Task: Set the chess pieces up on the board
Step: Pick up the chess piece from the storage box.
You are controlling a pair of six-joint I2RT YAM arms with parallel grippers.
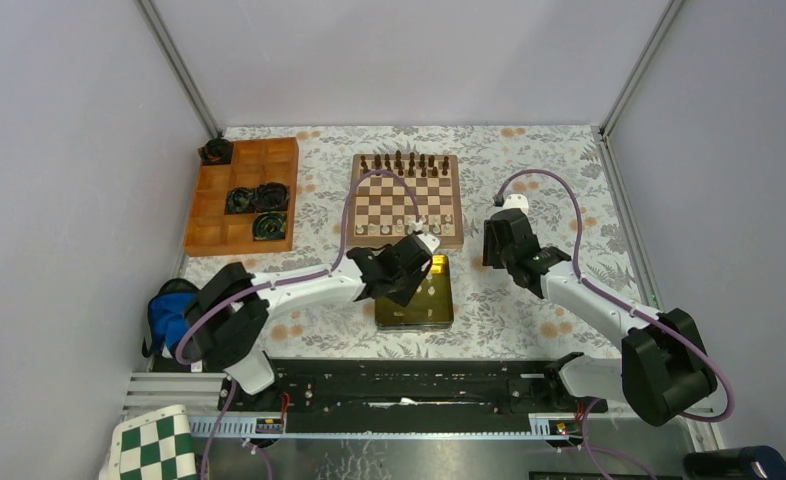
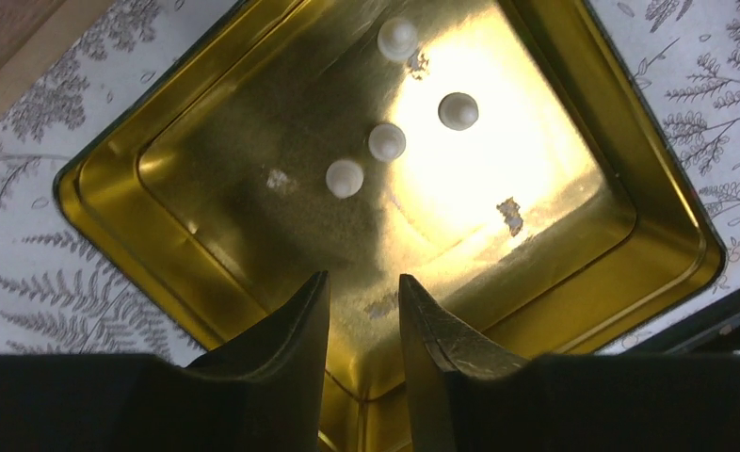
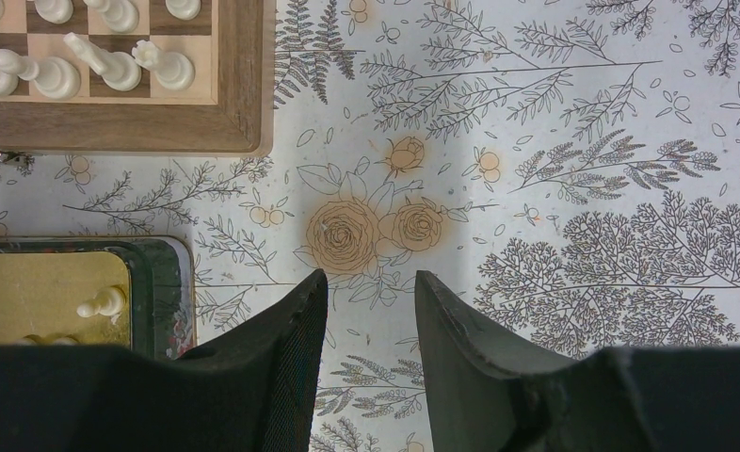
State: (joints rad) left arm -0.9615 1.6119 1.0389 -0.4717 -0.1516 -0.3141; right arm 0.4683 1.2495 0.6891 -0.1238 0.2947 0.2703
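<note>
— Where is your left gripper?

— My left gripper (image 2: 363, 277) hangs over a gold metal tin with rounded corners (image 2: 112, 202). Its fingers are spread, with nothing between them. Just ahead of the tips, four tiny cream-white chess pieces (image 2: 386, 142) stand upright on the tin floor. Their long axes point straight up at my wrist, so I see only round heads.

— And the right?

— My right gripper (image 3: 368, 273) is also spread and empty, above a white floral-print cloth (image 3: 536, 188). Ahead and to its left lies the square wooden chessboard (image 3: 239, 94). Eight more of them stand at its near corner, some cut off by the view's edge. Tiny dark brown chess pieces (image 1: 401, 162) line the far edge.
</note>
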